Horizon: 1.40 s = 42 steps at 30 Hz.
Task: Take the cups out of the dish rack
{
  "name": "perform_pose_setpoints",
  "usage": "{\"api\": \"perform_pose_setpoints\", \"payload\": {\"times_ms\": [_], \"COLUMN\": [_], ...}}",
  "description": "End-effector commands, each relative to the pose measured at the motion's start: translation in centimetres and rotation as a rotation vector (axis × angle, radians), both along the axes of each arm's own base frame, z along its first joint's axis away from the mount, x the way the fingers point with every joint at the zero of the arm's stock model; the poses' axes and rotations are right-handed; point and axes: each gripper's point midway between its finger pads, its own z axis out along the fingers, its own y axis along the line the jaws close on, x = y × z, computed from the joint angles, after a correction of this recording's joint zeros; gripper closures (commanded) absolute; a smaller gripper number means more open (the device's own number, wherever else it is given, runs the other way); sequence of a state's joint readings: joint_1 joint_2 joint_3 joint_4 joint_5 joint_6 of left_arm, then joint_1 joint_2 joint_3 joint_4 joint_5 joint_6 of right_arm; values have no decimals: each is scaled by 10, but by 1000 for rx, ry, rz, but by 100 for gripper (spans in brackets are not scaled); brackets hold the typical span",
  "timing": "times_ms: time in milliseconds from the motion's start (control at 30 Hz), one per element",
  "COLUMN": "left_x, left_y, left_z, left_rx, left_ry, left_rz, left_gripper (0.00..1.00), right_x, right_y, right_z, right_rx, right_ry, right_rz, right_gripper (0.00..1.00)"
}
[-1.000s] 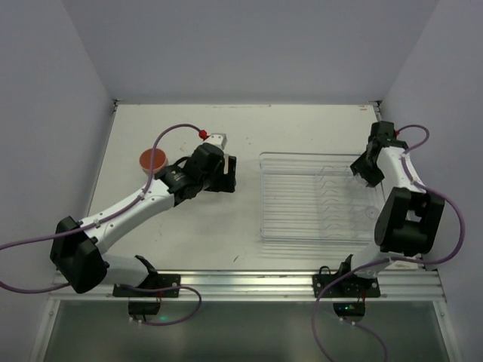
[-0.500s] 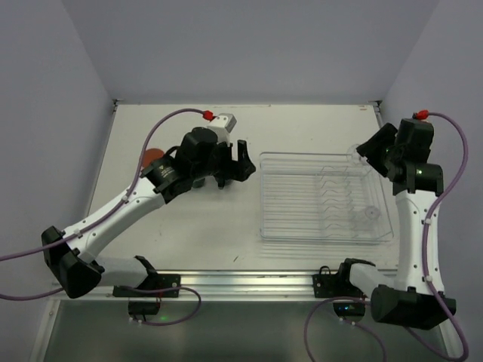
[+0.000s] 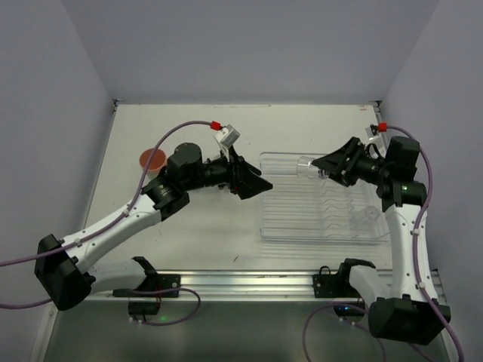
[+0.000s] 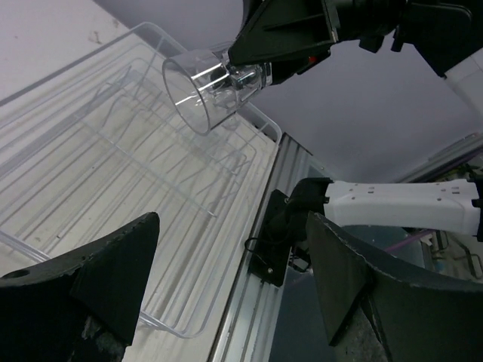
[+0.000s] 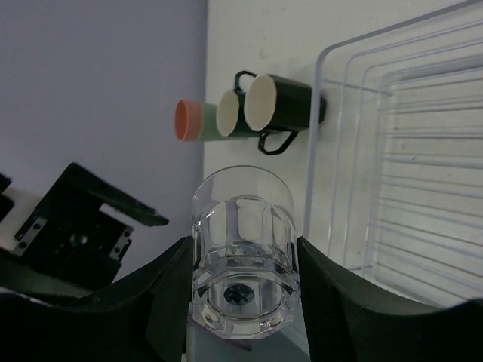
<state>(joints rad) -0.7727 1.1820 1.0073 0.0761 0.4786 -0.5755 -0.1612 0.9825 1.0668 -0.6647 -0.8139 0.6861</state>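
Note:
My right gripper (image 3: 323, 167) is shut on a clear glass (image 3: 306, 164) and holds it sideways in the air above the far left part of the see-through dish rack (image 3: 302, 226). In the right wrist view the glass (image 5: 243, 256) sits between my fingers (image 5: 162, 302), its mouth pointing away. My left gripper (image 3: 260, 181) is open and empty at the rack's left edge, facing the glass (image 4: 207, 90), which is apart from it. Another clear glass (image 3: 371, 214) is in the rack's near right part.
A pink tumbler (image 5: 183, 121), a pale green one (image 5: 204, 127), a dark teal mug (image 5: 235, 121) and a black mug (image 5: 290, 105) stand together on the table left of the rack (image 5: 423, 151). In the top view only the pink one (image 3: 153, 158) shows.
My right gripper lifted the clear glass from the rack's far right and carried it left. My left gripper moved right from the cups to the rack's left edge.

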Motion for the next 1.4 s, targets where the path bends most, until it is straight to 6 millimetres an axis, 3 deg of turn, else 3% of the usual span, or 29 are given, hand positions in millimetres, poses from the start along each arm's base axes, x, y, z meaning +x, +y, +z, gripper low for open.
{"api": "perform_pose_setpoints", "payload": {"times_ms": [0,67,100,267,533,733,833,867,1000,1033,1067,1100,1133,1200,1233,1300,1367], "left_x": [-24,-27,-29,-32,-37,-37,-36,-37,-35,-35,-34,-33,-33,-26,-24,-10,-2], "left_y": [-6,-9,-10,-18,-32,-36,-36,-36,-36,-37,-37,-36,-34,-31,-27,-20,-8], "left_z": [35,35,36,41,46,51,52,53,49,47,46,45,43,44,34,32,8], "left_rx": [-158,-187,-201,-269,-316,-328,-331,-331,-323,-315,-310,-299,-279,-246,-189,-130,-8], "left_ry": [-70,-74,-57,-48,-38,-44,-50,-53,-44,-36,-29,-39,-28,-55,-17,-35,32], "left_rz": [-138,-168,-183,-236,-285,-288,-285,-288,-282,-280,-272,-264,-254,-206,-177,-96,-13], "left_gripper": [18,18,18,18,18,19,26,40,69,89,100,100,100,100,100,100,100], "right_x": [-31,-38,-39,-46,-43,-38,-35,-34,-33,-31,-31,-32,-31,-29,-28,-20,-12], "right_y": [32,36,38,50,76,100,104,104,104,104,104,103,102,98,96,85,72], "right_z": [53,53,63,63,73,68,63,62,62,63,62,63,63,61,60,52,41], "right_rx": [195,238,263,321,309,320,326,329,334,334,326,315,299,237,211,102,-6], "right_ry": [-156,-160,-193,-187,-202,-173,-151,-145,-155,-155,-164,-151,-150,-149,-147,-135,-134], "right_rz": [230,275,290,356,399,440,442,439,443,438,435,426,415,383,366,281,216], "right_gripper": [100,100,100,100,100,100,100,100,96,93,91,86,68,47,26,10,1]}}
